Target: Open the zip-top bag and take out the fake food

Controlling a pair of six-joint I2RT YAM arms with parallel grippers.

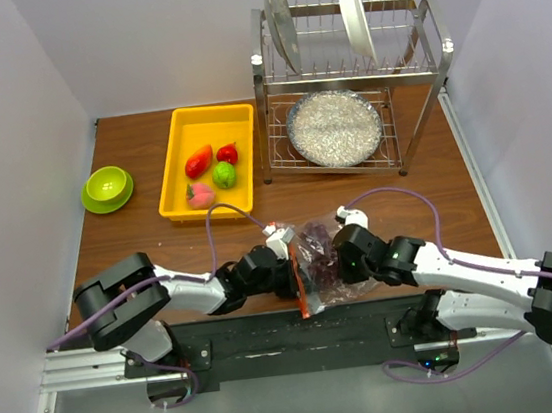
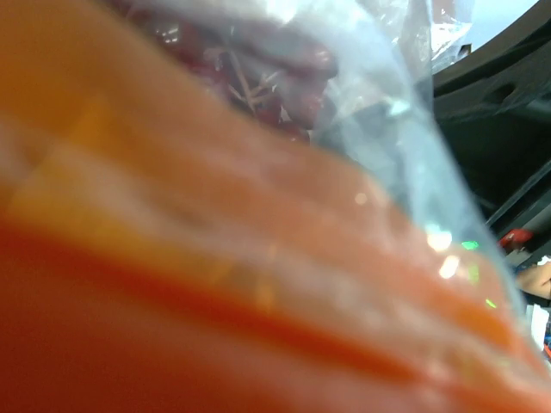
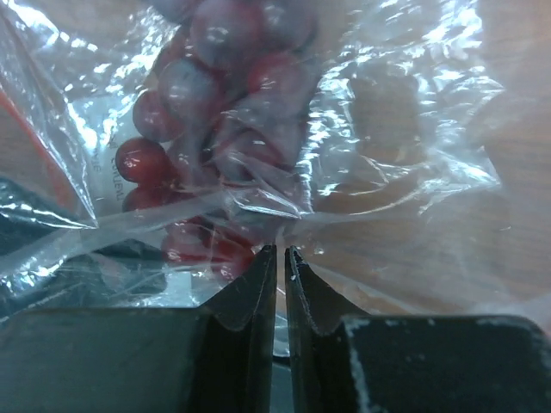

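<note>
We see the zip-top bag at the near edge of the table, held between the two arms about midway across. Inside it is a dark purple grape bunch; in the right wrist view the grapes press against the crinkled clear film. The orange-red zip strip runs along the bag's left, near side and fills the left wrist view as a blur.

The right gripper meets the bag from the right. Its fingers are drawn almost together, with a fold of the plastic pinched at their tips. The left gripper is at the bag's left edge beside the zip strip. Its fingers are hidden, so we cannot tell how they stand.

Well beyond the bag, to the far left, a yellow tray holds an orange-red elongated piece, a red tomato, a green round fruit and a pink peach. A lime-green bowl sits left of the tray. To the tray's right stands a metal dish rack with two plates upright on top and a round metal dish on its lower shelf.
</note>
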